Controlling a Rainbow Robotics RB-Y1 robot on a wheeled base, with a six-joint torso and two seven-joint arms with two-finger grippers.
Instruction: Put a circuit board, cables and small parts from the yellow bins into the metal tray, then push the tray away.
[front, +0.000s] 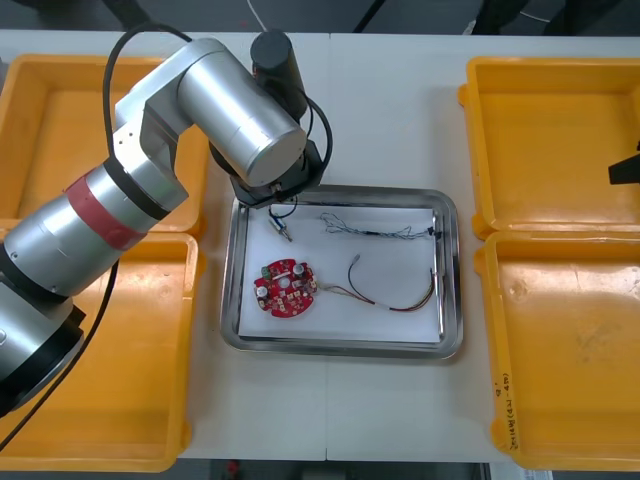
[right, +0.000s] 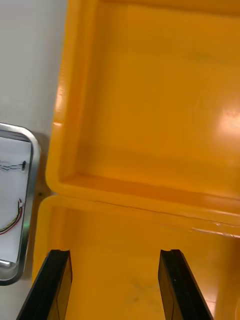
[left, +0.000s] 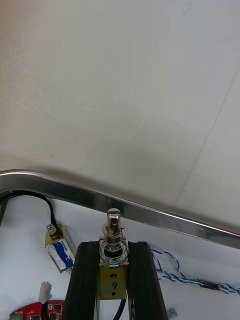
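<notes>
left gripper (left: 114, 250) is clamped on a part (left: 113, 226). the brass-coloured body marked "9" is pinched between the two fingers (left: 86, 280). its steel pin with a spring sticks out past the tips, toward the tray (left: 150, 214) rim. the part sits dead centre in the grip, over the white liner (left: 25, 240) just inside the rim. can't tell if it touches the liner.

second part (left: 59, 248), blue-wrapped, lies on the liner just beside one finger and apart from it. a black cable (left: 30, 197) curves along the rim by it. blue and white cable (left: 172, 267) lies on the liner on the other finger's side, near it. an edge of the board (left: 35, 307) shows back by the finger's base, with a white plug (left: 46, 289) next to it.

front view: left arm (front: 200, 110) reaches past the far left bin (front: 40, 130) to the tray's far left corner, and its wrist covers the gripper. the board lies in the tray's near left area, with the red and yellow cable (front: 400, 298) to its right. the blue and white cable runs along the far side.

right gripper (right: 115, 285) has its fingers wide apart with nothing between them. it hangs over the far right bin, with the near right bin next to it. the tray corner is off to one side, well apart from it.
</notes>
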